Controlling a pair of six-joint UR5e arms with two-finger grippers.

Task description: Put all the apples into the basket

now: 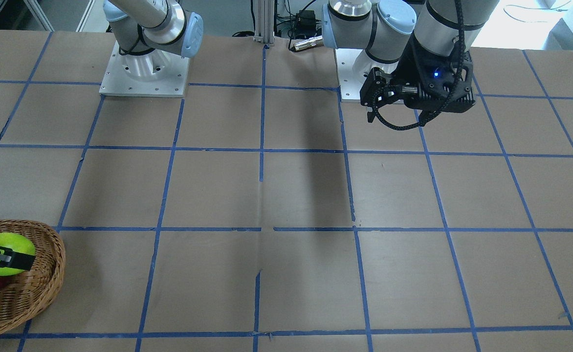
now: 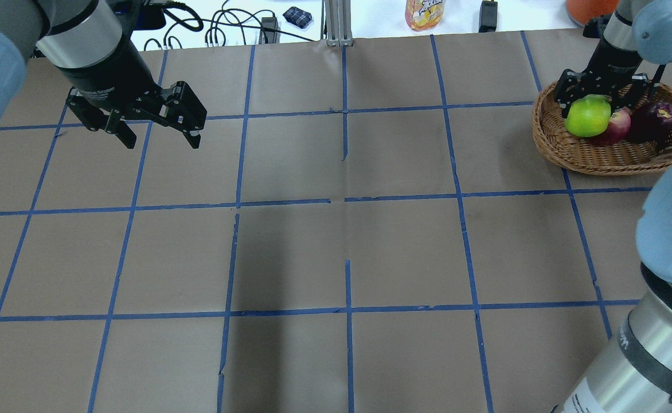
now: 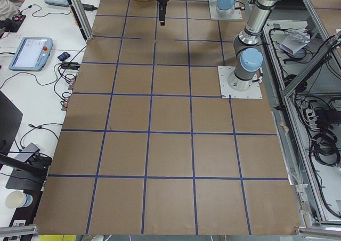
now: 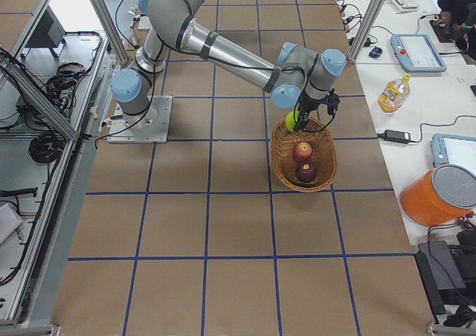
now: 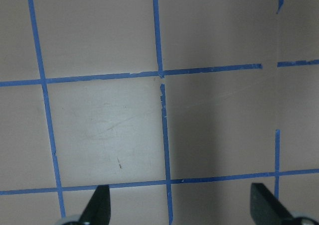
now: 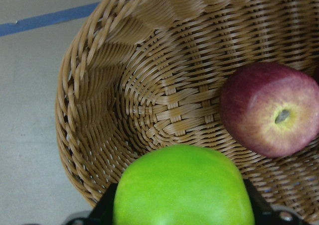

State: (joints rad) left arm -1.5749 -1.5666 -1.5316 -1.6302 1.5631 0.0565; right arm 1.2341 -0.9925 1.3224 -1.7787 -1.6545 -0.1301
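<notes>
My right gripper [image 2: 593, 102] is shut on the lime green apple [image 2: 588, 116] and holds it over the near-left part of the wicker basket [image 2: 600, 159]. The red apple with yellowish patches [image 2: 617, 126] and the dark maroon apple [image 2: 655, 117] lie inside the basket. In the right wrist view the green apple [image 6: 184, 190] sits between the fingers, above the basket's weave [image 6: 149, 85], with the red apple [image 6: 271, 108] to its right. My left gripper [image 2: 161, 141] is open and empty, above bare table far to the left.
The brown table top [image 2: 342, 246] carries a blue tape grid. A juice bottle [image 2: 425, 12], cables and an orange bucket [image 2: 591, 7] stand beyond the table's far edge. The basket stands at the far right corner of the grid.
</notes>
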